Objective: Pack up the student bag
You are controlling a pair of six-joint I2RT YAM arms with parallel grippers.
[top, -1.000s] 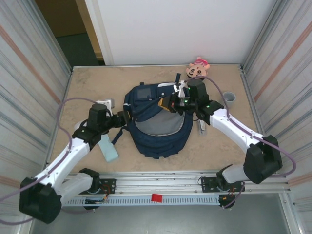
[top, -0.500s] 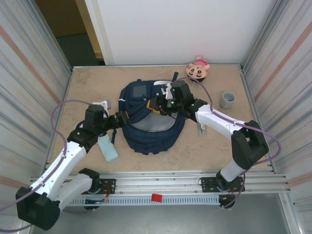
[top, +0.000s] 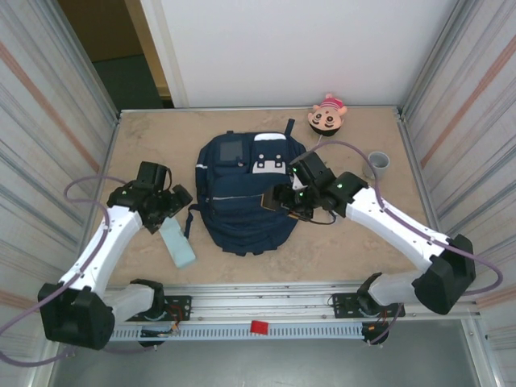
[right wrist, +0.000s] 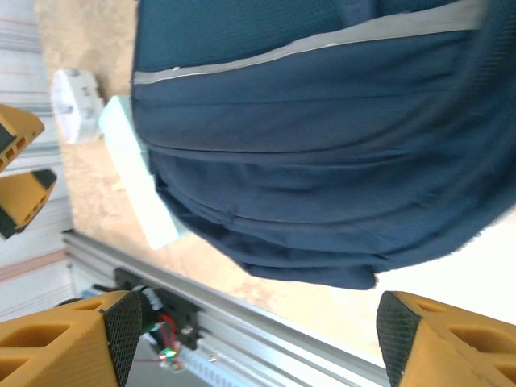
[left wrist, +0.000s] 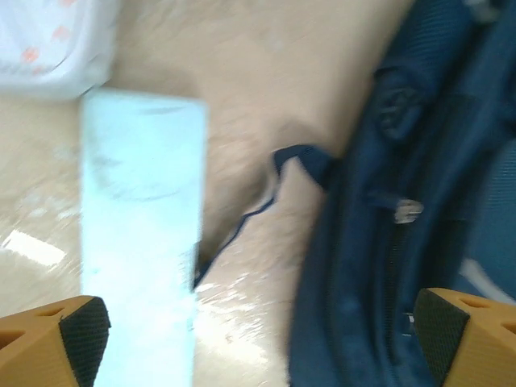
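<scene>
We look down on a large navy-blue fabric backpack (top: 238, 201) lying flat at the centre of a beige table (top: 145, 137), with its grey square patch toward the top of the frame. The right gripper (top: 276, 198) is at the backpack's right edge, jaws spread wide with nothing between them. Its wrist view crops the 2 fingertips (right wrist: 121, 322) at the bottom corners. The left gripper (top: 176, 200) is just left of the backpack, also wide and empty, near a pale blue flat box (top: 177, 243). The left wrist view is blurred. A white object (left wrist: 44, 40) at its upper left is cropped, and we cannot identify it.
</scene>
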